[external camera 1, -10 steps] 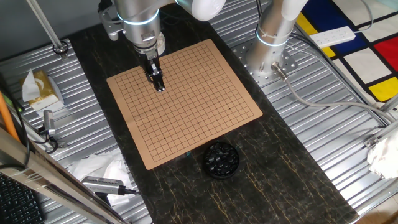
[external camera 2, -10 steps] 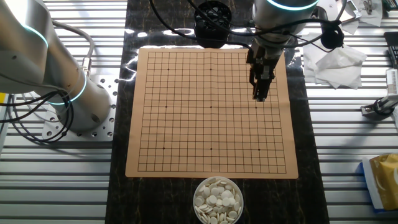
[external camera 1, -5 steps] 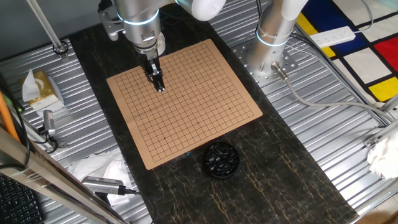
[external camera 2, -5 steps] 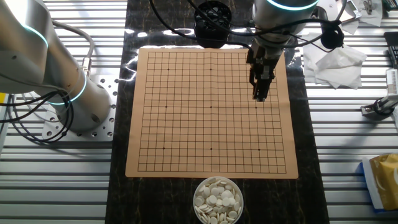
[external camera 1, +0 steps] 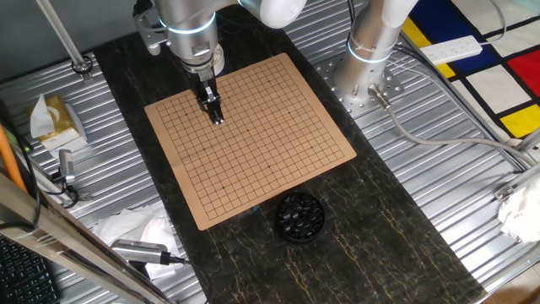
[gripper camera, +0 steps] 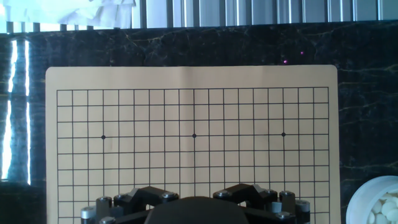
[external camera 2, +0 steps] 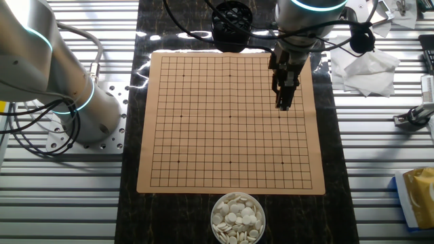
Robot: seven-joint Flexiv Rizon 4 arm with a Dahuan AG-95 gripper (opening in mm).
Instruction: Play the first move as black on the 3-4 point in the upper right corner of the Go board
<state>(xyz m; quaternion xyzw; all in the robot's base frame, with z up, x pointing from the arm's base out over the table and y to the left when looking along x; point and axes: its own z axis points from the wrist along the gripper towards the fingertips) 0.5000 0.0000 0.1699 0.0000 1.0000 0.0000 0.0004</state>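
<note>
in one fixed view the gripper (external camera 1: 217, 121) stands upright with its tips above the go board (external camera 1: 278, 160), near the board's far left corner as this camera sees it. a round black bowl of stones (external camera 1: 300, 216) sits on the dark mat just off the near edge. whether a black stone lies between the tips cannot be made out here; they look close together.

the other fixed view looks from the opposite side: the gripper (external camera 2: 283, 105) hovers over the board (external camera 2: 203, 135) near a star dot on its right side, about three lines in from the right edge. only this camera shows the bowl of white stones (external camera 2: 237, 217) below the board, with the black bowl (external camera 2: 229, 26) beyond the far edge. the fingers look narrow; the stone stays hidden.

the hand view shows the board (gripper camera: 186, 78) with three star dots in a row and no stone on the visible grid. the gripper's body fills the bottom edge and hides the fingertips, so its hold cannot be told.
</note>
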